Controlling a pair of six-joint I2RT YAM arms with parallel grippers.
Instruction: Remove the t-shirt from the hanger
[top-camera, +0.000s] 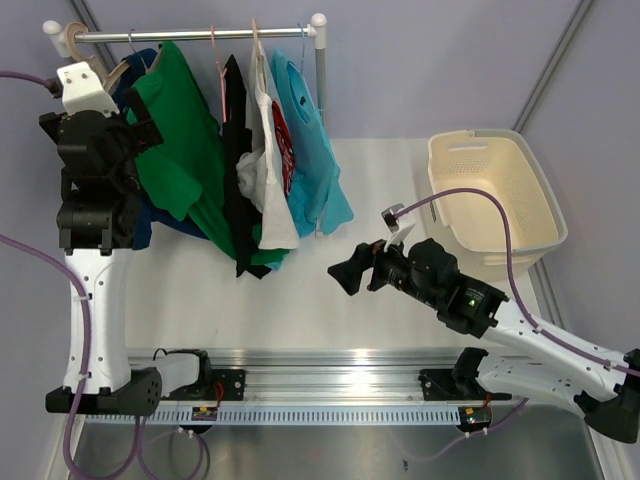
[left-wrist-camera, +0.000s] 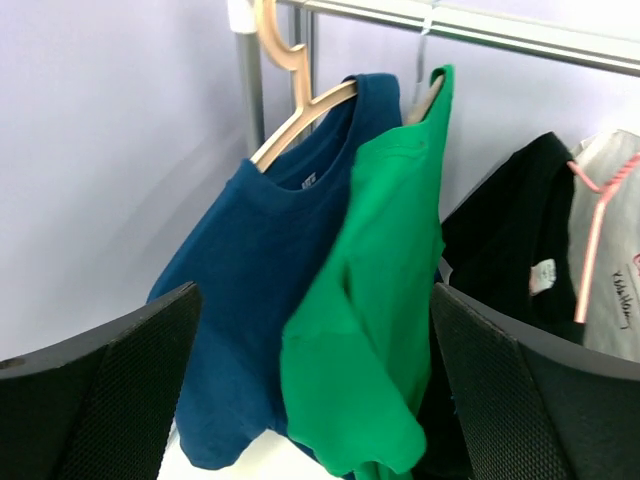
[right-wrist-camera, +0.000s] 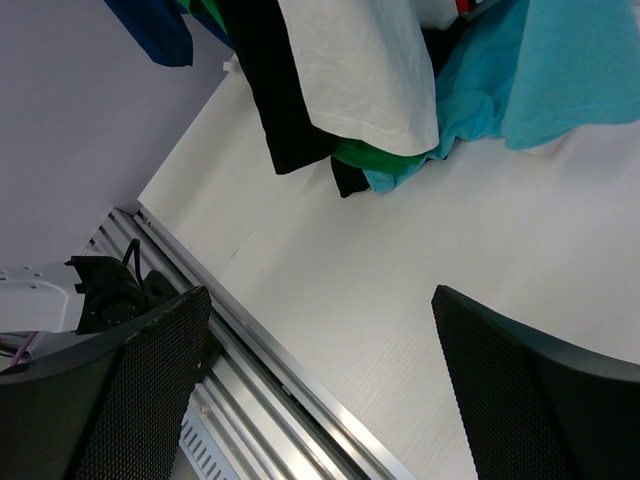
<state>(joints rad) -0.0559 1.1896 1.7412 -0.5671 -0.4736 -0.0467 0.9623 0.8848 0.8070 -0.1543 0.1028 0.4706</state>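
Scene: garments hang in a row on a rail at the far left of the surface. The t-shirt is second from the left, between a navy shirt on a wooden hanger and a black garment. Its lower hem shows in the right wrist view, tucked under the black and white hems.

Hanger: only a short beige stretch shows at the collar, with the slim hook above it going up to the rail. The rest is inside the shirt.

Left jaws: spread fully wide, holding nothing, raised level with the shirts and facing the green one, near but apart from it.

Right jaws: likewise fully apart and empty, high over the bare surface, well apart from the rail and pointing toward the hanging hems. A cream basket stands at far right.

Handling estimate: light, limp cotton that will drape, stretch and bunch rather than hold shape. The grip should be secure on a pinched fold but poor on a single flat layer. The collar is the tight point and must pass over each hanger shoulder in turn.

Suggested hold: the shoulder seam or sleeve fold nearest the left jaws, pulled sideways off one hanger end. The neighbours crowd close, so there is a risk of catching navy or black cloth as well.
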